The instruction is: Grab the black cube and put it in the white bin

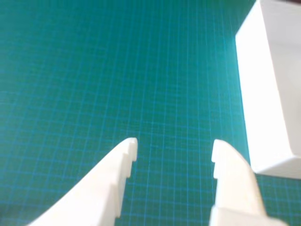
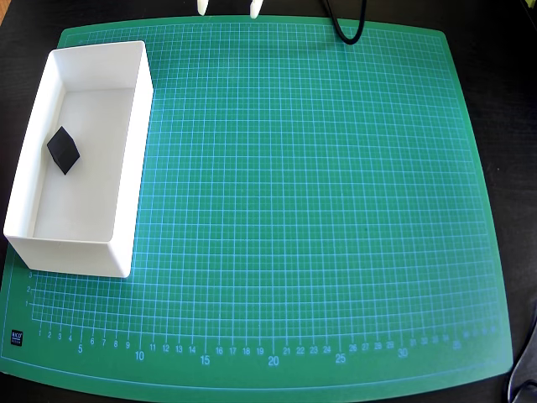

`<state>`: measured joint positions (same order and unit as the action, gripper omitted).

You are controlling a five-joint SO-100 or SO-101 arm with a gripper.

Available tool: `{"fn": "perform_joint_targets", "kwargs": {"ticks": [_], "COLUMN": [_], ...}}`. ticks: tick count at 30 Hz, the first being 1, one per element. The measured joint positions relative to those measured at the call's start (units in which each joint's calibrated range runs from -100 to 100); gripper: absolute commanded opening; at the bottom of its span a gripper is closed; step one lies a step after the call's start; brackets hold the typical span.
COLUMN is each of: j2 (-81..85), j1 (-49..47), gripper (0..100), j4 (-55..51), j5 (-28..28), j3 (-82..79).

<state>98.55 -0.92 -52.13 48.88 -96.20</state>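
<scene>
The black cube [image 2: 63, 149] lies on the floor of the white bin [image 2: 134, 159] in the overhead view, turned corner-on near the bin's left wall. My gripper [image 2: 227, 8] shows there only as two white fingertips at the top edge, well right of the bin. In the wrist view my gripper [image 1: 174, 150] is open, with nothing but green mat between its white fingers. A corner of the white bin [image 1: 261, 94] fills the right side of that view; the cube is hidden there.
A green gridded cutting mat [image 2: 310, 210] covers the table, with dark tabletop around it. A black cable [image 2: 346, 25] loops onto the mat's top edge in the overhead view.
</scene>
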Motion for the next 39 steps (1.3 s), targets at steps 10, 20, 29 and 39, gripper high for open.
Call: {"fn": "perform_joint_targets", "kwargs": {"ticks": [10,20,29,39], "j2": [0.17,0.09,0.09,0.17], "j1": [-0.35,-3.92,-4.27,-4.27], "gripper": [17,1,1,1], "j4": [0.0,-0.09,-2.82,-11.01], "j5": [0.0,3.32,5.75,9.76], "j3": [-2.54,-3.08,-3.08,-3.08]}}
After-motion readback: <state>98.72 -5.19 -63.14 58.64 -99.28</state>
